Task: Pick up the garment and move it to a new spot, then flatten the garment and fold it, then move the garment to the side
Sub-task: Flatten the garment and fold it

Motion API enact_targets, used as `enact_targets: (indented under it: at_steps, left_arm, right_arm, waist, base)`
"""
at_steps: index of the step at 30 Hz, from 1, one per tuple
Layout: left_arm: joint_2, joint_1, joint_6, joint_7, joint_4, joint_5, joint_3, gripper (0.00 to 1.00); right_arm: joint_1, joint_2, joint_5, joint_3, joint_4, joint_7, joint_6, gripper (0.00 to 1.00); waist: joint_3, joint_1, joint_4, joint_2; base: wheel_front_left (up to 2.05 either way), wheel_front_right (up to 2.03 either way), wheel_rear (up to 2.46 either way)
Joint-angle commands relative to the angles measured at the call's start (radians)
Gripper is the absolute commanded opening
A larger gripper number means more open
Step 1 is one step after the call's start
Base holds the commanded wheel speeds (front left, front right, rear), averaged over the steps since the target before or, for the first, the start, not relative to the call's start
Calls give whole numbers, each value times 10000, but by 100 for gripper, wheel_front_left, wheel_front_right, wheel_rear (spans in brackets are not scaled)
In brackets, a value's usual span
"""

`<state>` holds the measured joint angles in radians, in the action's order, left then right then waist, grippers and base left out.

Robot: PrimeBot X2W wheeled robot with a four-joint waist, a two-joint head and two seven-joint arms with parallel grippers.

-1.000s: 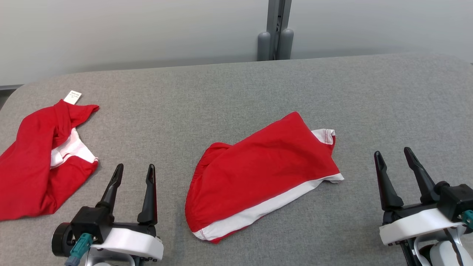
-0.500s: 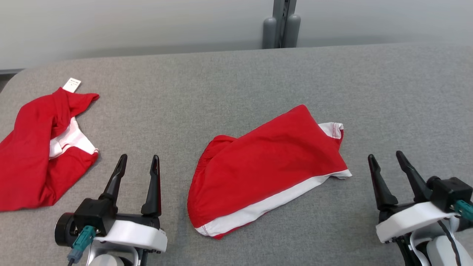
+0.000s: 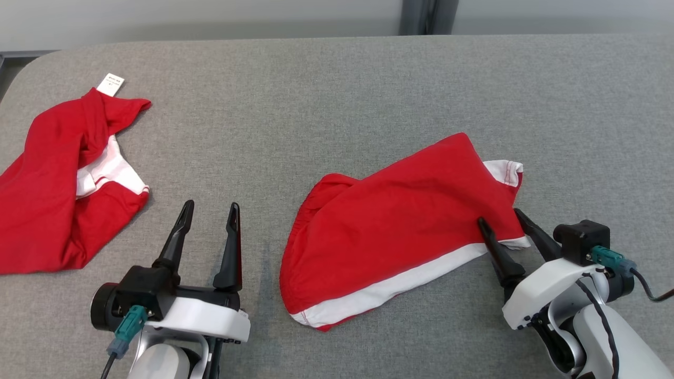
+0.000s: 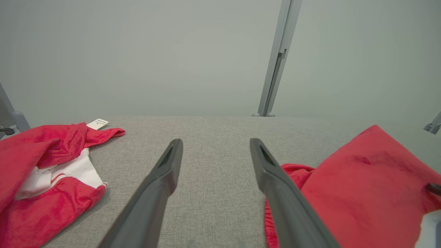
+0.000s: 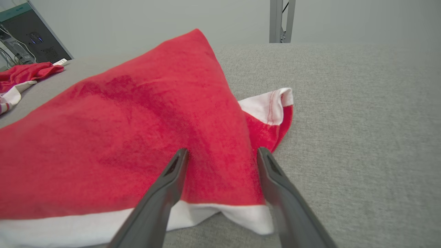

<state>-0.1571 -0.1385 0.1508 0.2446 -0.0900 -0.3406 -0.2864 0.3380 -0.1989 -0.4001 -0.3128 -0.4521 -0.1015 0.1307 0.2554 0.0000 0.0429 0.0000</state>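
While its jaws are standing wide apart, the left gripper [image 3: 211,205] is hovering over the bare grey table [image 3: 326,105] at the near left. At the near right, the right gripper [image 3: 498,216] is likewise spread, its two fingers [image 5: 160,199] flanking the right-hand corner of the red garment [image 3: 400,231] just above the white hem band, not pinching it. The garment is lying rumpled mid-table. Farther left, a second red garment [image 3: 47,184] is lying bunched, a white tag [image 3: 110,84] at its far end.
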Motion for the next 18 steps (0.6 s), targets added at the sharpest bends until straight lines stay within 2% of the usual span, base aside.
enact_targets:
  at_steps: [1, 3, 8, 13, 18]
  left_arm:
    - [-22, -201, -19, 41, -22, 41, 28, 100]
    - [5, -204, -25, 76, -54, 29, 36, 100]
    - [27, -242, -28, 135, -120, 36, 86, 100]
    - [64, -339, -84, 162, -177, 62, 72, 100]
    - [90, -401, -92, 187, -225, 88, 43, 100]
  right_arm:
    - [102, -114, -89, -27, -54, 34, 1, 53]
    - [205, -161, -235, -134, -163, -2, 1, 0]
    - [185, -369, -415, 66, -152, -327, 1, 0]
    - [279, -616, 163, 605, -13, -744, 1, 0]
    - [117, -335, 698, 287, 114, -529, 1, 0]
  waist:
    - [19, 0, 21, 0]
    - [54, 0, 30, 0]
    - [100, 0, -42, 0]
    - [123, 0, -109, 0]
    - [139, 0, -117, 0]
  base:
    - [0, 0, 0]
    - [0, 0, 0]
    - [0, 0, 0]
    - [0, 0, 0]
    - [0, 0, 0]
